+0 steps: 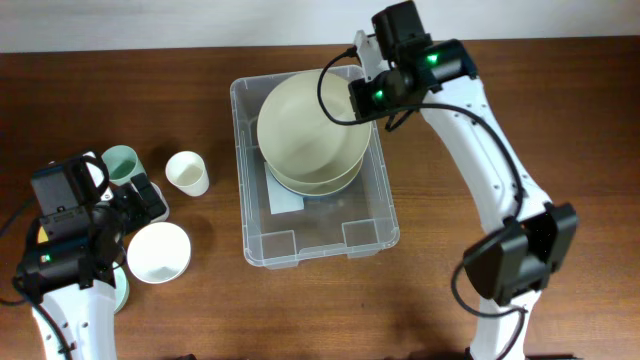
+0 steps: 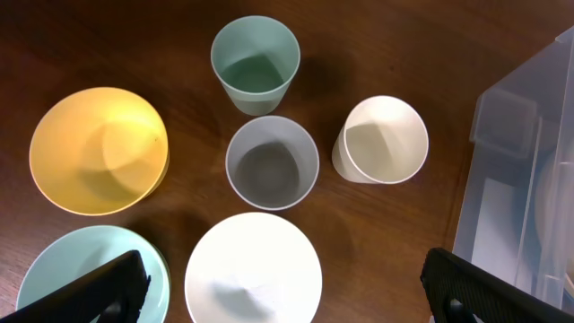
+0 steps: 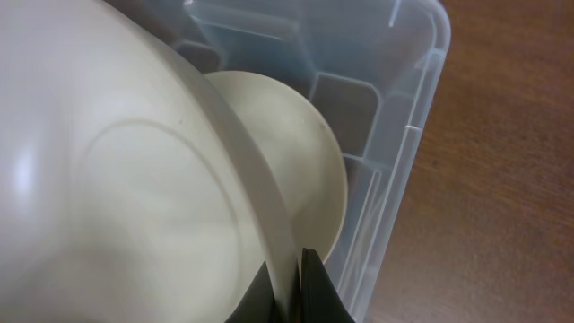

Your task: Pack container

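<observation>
The right gripper (image 3: 291, 285) pinches the rim of a large cream bowl (image 1: 310, 125), held tilted, with the container (image 1: 243, 205) directly beneath it. The container is a clear rectangular plastic bin with a rounded rim and a white label on its base; a second cream bowl (image 1: 318, 183) sits inside. The left gripper (image 2: 287, 301), jaws wide, is well apart from it.

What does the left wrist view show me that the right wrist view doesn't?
Left wrist only: loose pieces on the table: yellow bowl, mint cup, grey cup, cream cup, white bowl, mint bowl. Right wrist only: the right end effector pinching the rim of a cream bowl, a second cream bowl beyond it in the container. Both: the container's clear wall and the wooden table.
</observation>
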`<state>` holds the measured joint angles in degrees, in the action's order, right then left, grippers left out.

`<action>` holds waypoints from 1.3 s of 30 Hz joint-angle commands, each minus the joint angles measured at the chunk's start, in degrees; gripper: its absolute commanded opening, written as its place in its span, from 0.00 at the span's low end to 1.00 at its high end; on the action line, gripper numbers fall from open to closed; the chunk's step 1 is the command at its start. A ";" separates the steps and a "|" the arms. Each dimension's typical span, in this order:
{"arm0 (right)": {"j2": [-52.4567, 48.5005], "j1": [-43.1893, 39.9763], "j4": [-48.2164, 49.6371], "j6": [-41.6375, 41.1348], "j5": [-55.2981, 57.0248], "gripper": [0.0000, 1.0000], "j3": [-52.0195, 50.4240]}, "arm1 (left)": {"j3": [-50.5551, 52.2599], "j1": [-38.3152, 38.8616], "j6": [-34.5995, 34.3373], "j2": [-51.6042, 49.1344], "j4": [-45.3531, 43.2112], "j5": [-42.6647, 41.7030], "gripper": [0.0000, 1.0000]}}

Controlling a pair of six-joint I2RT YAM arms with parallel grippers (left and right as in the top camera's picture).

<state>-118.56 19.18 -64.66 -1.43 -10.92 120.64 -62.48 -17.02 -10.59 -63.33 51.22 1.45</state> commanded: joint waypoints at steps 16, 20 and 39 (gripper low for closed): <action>3.17 -0.22 2.36 0.59 6.75 0.38 0.46 | -1.01 -0.31 -0.68 0.20 -0.13 -0.61 1.00; 8.96 -3.21 1.07 -5.03 16.26 0.45 0.46 | -1.01 -0.31 -0.68 0.20 -0.15 -0.61 1.00; 7.34 -6.36 -12.55 -3.02 2.95 0.11 -29.88 | -1.01 -0.31 -0.70 0.20 -0.20 -0.61 0.99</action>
<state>-111.72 10.37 -77.34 -7.18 -2.39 93.12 -62.48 -17.02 -10.59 -63.33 51.18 1.45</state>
